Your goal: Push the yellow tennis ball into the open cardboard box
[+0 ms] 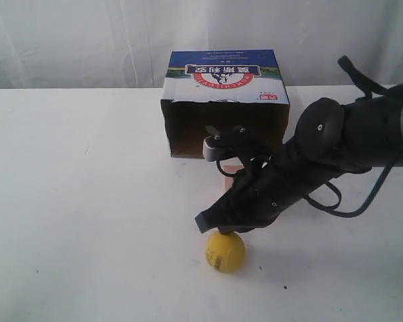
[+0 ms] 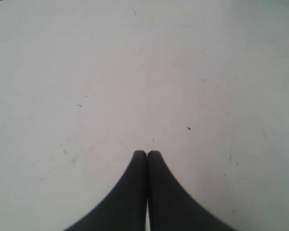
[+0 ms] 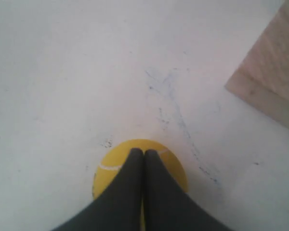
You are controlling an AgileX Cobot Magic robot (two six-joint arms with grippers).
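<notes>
The yellow tennis ball (image 1: 226, 251) lies on the white table near the front, with a small dark mark on its side. My right gripper (image 1: 208, 225) is shut and sits just above the ball's top, on the side towards the box; in the right wrist view its closed tips (image 3: 143, 153) overlap the ball (image 3: 113, 161). The open cardboard box (image 1: 225, 84) lies at the back, its dark brown opening (image 1: 188, 127) facing the front. My left gripper (image 2: 147, 154) is shut over bare table and holds nothing.
A pale wooden cube (image 3: 272, 84) stands between the ball and the box, mostly hidden behind the right arm (image 1: 336, 144) in the exterior view. A white backdrop closes off the rear. White table (image 1: 80, 201) stretches out to the left of the ball.
</notes>
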